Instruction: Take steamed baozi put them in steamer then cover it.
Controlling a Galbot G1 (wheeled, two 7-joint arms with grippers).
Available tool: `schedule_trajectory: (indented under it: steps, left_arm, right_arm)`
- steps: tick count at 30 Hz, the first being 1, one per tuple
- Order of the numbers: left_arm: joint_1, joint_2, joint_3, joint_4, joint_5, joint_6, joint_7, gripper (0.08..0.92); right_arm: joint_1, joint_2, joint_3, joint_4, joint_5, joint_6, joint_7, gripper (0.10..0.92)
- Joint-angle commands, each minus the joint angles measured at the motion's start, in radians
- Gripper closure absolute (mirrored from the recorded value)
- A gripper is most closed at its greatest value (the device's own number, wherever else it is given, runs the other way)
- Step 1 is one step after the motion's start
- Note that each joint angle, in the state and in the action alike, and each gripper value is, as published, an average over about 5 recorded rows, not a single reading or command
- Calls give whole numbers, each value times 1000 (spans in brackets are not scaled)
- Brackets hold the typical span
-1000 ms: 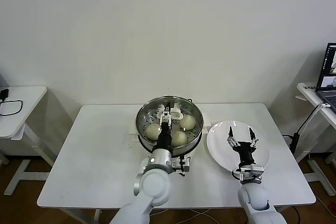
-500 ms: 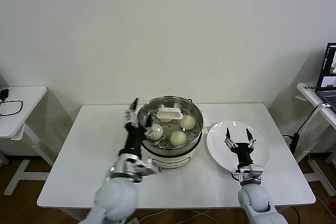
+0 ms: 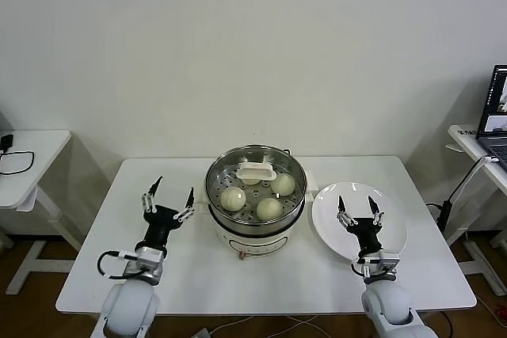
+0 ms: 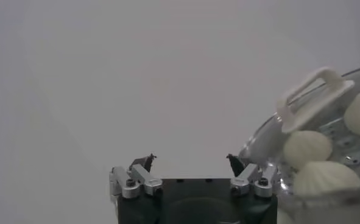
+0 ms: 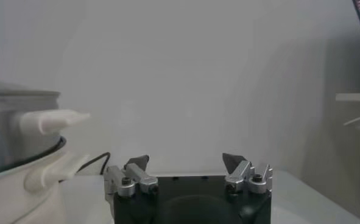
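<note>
From the head view, the steamer (image 3: 255,195) stands mid-table with the buns (image 3: 270,208) inside under the glass lid (image 3: 255,184). The left gripper (image 3: 168,198) hangs just left of it, jaws spread and empty; the right gripper (image 3: 358,213) hovers over the white plate (image 3: 390,231), jaws also spread. The white table (image 3: 158,275) faces a plain wall.

The left wrist view shows the lid's handle (image 4: 314,91), probably the safest hold: the glass looks heavy, slick and breakable, the buns (image 4: 307,148) soft.

The right wrist view shows the steamer's side handle (image 5: 52,120).

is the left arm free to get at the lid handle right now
Probably yes: the left gripper hangs open just beside the steamer, nothing lies between, and the cover with its handle sits unobstructed on top.
</note>
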Motion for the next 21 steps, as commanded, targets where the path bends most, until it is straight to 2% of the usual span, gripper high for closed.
schedule_trajectory:
  steps: [1, 21]
  left_arm:
    - [62, 1, -101, 121, -253, -208, 11, 177]
    - [99, -3, -86, 129, -224, -227, 39, 177]
  right_arm:
    - [-9, -6, -14, 8, 10, -3, -2, 203]
    - [-58, -12, -16, 51, 10, -34, 8, 203]
